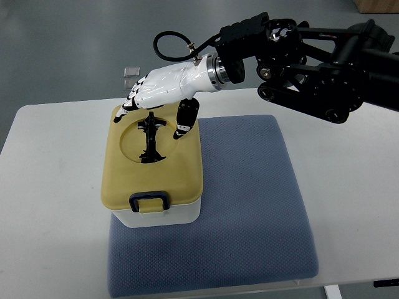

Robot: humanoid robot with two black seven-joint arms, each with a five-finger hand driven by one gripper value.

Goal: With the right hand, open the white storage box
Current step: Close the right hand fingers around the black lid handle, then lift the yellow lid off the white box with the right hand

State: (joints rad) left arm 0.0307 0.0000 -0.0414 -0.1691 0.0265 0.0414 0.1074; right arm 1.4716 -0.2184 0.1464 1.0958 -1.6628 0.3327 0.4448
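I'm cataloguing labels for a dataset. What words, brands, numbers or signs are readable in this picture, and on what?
None can be read.
Storage box and its yellow lid: no print visible.
Right robot hand, above the lid: no legible marking.
Blue mat and table: plain.
Two small clear items on the floor beyond the table: too small to tell.

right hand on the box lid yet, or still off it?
Cannot tell. In the top view the right hand overlaps the far edge of the yellow lid, but a steep look-down hides any gap.
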